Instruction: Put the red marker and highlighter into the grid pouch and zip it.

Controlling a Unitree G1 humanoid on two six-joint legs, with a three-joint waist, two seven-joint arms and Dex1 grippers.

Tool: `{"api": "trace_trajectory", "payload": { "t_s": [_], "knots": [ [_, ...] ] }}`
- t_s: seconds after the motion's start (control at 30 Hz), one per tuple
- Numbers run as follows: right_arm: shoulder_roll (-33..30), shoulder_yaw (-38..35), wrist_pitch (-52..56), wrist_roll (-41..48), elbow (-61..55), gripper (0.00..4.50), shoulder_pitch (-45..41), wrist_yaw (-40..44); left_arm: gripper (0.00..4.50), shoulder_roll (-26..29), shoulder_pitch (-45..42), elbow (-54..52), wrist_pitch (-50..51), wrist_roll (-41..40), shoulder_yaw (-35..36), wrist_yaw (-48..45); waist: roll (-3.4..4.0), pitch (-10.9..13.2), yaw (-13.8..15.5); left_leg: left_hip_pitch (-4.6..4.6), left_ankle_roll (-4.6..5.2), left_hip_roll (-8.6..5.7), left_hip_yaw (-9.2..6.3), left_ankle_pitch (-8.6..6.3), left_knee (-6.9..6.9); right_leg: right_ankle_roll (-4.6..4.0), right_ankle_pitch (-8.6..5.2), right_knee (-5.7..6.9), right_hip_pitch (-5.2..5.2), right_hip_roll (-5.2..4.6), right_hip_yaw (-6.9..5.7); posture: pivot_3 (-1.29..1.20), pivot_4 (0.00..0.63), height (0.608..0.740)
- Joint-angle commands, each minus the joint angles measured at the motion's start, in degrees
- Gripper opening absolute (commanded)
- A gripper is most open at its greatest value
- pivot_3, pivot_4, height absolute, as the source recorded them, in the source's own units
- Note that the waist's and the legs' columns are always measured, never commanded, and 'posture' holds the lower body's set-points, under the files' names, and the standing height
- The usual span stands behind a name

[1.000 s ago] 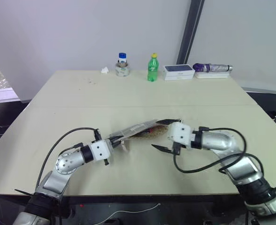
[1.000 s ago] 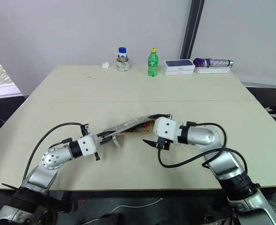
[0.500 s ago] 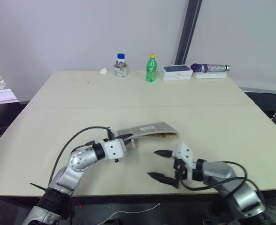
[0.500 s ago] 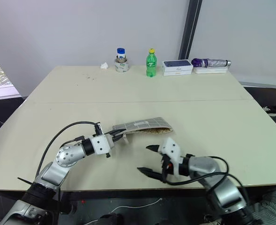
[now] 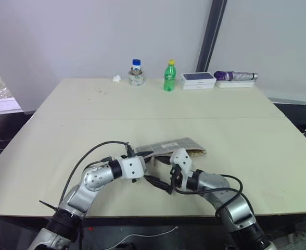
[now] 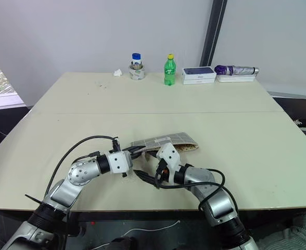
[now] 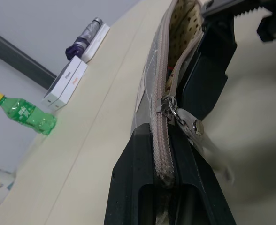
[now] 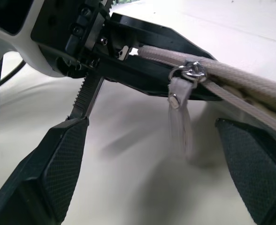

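Note:
The grid pouch [image 5: 173,147] lies on the table, its zipper partly open and a dotted lining [image 7: 185,28] showing. My left gripper [image 5: 145,158] is shut on the pouch's zipper end [image 7: 160,157], just behind the slider [image 7: 168,104]. My right gripper [image 5: 156,171] stands open right beside it. In its wrist view the fingers [image 8: 58,173] are spread wide on either side of the zipper pull [image 8: 187,74] and its hanging clear tab [image 8: 179,117], touching neither. A bit of the red marker shows inside the pouch's opening; the highlighter is hidden.
Along the table's far edge stand a blue-lidded jar [image 5: 136,72], a green bottle [image 5: 169,76], a white box [image 5: 198,79] and a folded purple umbrella [image 5: 235,76], with a crumpled tissue [image 5: 116,78] to their left. The table's front edge is close below both arms.
The pouch came down from a raised tilt to lie flat, and my left gripper shifted right with it. My right gripper sank and swung left, from the pouch's far end to its zipper pull.

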Motion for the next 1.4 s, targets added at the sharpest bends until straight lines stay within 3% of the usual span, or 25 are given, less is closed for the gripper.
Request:
{"api": "trace_trajectory", "payload": {
  "t_s": [0.03, 0.1, 0.2, 0.33, 0.43, 0.47, 0.63, 0.93, 1.17, 1.27, 1.3, 1.33, 1.4],
  "knots": [
    [1.3, 0.3, -1.3, 0.4, 0.6, 4.48, -1.4, 0.2, 0.0, -0.4, -1.0, -2.9, 0.3, -1.0, 1.1, 0.8, 0.0, 0.0, -0.1, 0.0, 0.0, 0.0, -0.01, 0.0, -0.01, 0.0, 0.0, 0.0, -0.01, 0.0, 0.01, 0.0, 0.15, 0.74],
    [1.7, 0.7, -1.0, 0.8, 0.7, 4.48, -1.6, 1.0, 0.0, -0.5, -1.2, -3.2, 0.8, -1.0, 1.2, 1.0, 0.0, 0.0, -0.1, -0.01, 0.0, 0.0, -0.01, 0.0, -0.02, 0.0, 0.0, 0.0, -0.02, 0.0, 0.02, 0.0, 0.15, 0.74],
    [2.7, 0.3, -0.9, 0.1, 1.6, 3.68, -2.5, -0.6, 0.0, -0.5, -1.3, -3.2, 0.6, -0.7, 1.2, 1.2, 0.0, 0.0, 0.0, -0.02, 0.0, -0.01, 0.0, 0.0, -0.01, 0.0, 0.0, 0.0, -0.03, -0.01, 0.02, 0.0, 0.15, 0.74],
    [1.2, -0.7, -0.1, 0.2, 1.3, 1.5, -1.8, -0.4, 0.0, -0.3, -1.2, -3.1, 0.5, -0.2, 1.4, 1.8, 0.0, 0.0, 0.0, -0.02, 0.0, -0.01, 0.0, 0.0, -0.01, 0.0, 0.0, 0.0, -0.03, -0.02, 0.02, 0.0, 0.15, 0.74],
    [-1.8, -2.3, 0.1, 0.5, 0.6, 0.21, -0.7, 0.6, 0.0, 0.2, -0.7, -3.0, 0.4, 0.4, 1.6, 2.2, 0.0, 0.0, 0.2, -0.02, 0.0, -0.01, 0.0, 0.0, -0.01, 0.0, 0.0, 0.0, -0.03, -0.03, 0.02, 0.0, 0.15, 0.74],
    [-2.7, -2.8, 0.3, 0.7, 0.4, 0.09, -0.5, 0.9, 0.0, 0.3, -0.6, -3.0, 0.4, 0.5, 1.6, 2.4, 0.0, 0.0, 0.1, -0.02, 0.0, -0.01, 0.01, 0.0, -0.01, 0.0, 0.0, 0.0, -0.03, -0.03, 0.02, 0.0, 0.15, 0.74],
    [-9.9, -8.6, 0.6, 2.0, 1.5, 0.09, -0.1, 2.9, 0.0, 1.6, 0.6, -2.9, 0.4, 0.4, 2.5, 2.9, 0.0, 0.0, 0.1, -0.02, 0.0, 0.0, 0.01, 0.0, -0.02, 0.0, 0.0, 0.0, -0.03, -0.03, 0.03, 0.0, 0.15, 0.74],
    [-21.4, -16.5, -7.0, -0.5, 14.8, 0.09, -2.0, 5.8, 0.0, 3.3, 0.0, -0.7, 2.5, -2.1, 5.5, 3.1, 0.01, 0.0, 0.0, -0.01, 0.0, -0.01, 0.08, 0.0, -0.02, 0.0, 0.0, -0.01, -0.03, -0.03, 0.04, 0.0, 0.15, 0.74],
    [-21.0, -15.2, -7.2, 0.3, 14.1, 0.09, -1.6, 7.5, 0.0, 3.3, -0.8, 1.2, 5.4, -4.7, 7.5, 3.2, 0.01, 0.0, -0.1, -0.01, 0.0, 0.0, 0.08, 0.0, -0.02, 0.0, 0.0, -0.01, -0.02, -0.01, 0.04, 0.0, 0.15, 0.74],
    [-20.2, -15.2, -4.9, 3.7, 10.3, 0.09, 0.1, 10.1, 0.0, 2.7, 1.0, -2.0, 12.1, -14.7, 8.0, -3.9, 0.01, 0.0, -0.1, -0.01, 0.0, 0.05, 0.07, 0.0, -0.02, 0.0, 0.0, -0.01, -0.02, -0.02, 0.04, 0.0, 0.15, 0.74],
    [-20.3, -14.8, -4.1, 4.8, 8.7, 0.65, 0.8, 11.4, 0.82, 2.6, 1.5, -3.2, 13.5, -17.2, 8.4, -5.2, 0.01, 0.0, -0.1, -0.01, 0.0, 0.09, 0.07, 0.0, -0.02, 0.0, 0.0, -0.01, -0.02, -0.01, 0.04, 0.0, 0.15, 0.74],
    [-20.4, -14.2, -4.0, 4.7, 7.5, 0.92, 1.5, 11.9, 1.08, 2.6, 1.9, -3.9, 14.3, -17.8, 8.8, -5.3, 0.01, 0.0, -0.1, -0.02, 0.0, 0.1, 0.07, 0.0, -0.03, 0.0, 0.0, -0.01, -0.02, -0.01, 0.04, 0.0, 0.15, 0.74],
    [-20.3, -13.9, -3.9, 4.2, 6.4, 1.9, 2.1, 11.6, 2.03, 3.0, 2.7, -4.7, 14.7, -17.4, 9.0, -5.4, 0.02, 0.0, -0.1, -0.02, 0.0, 0.11, 0.05, 0.0, -0.02, 0.0, 0.0, -0.02, -0.01, -0.01, 0.04, 0.0, 0.15, 0.74]
  ]
}}
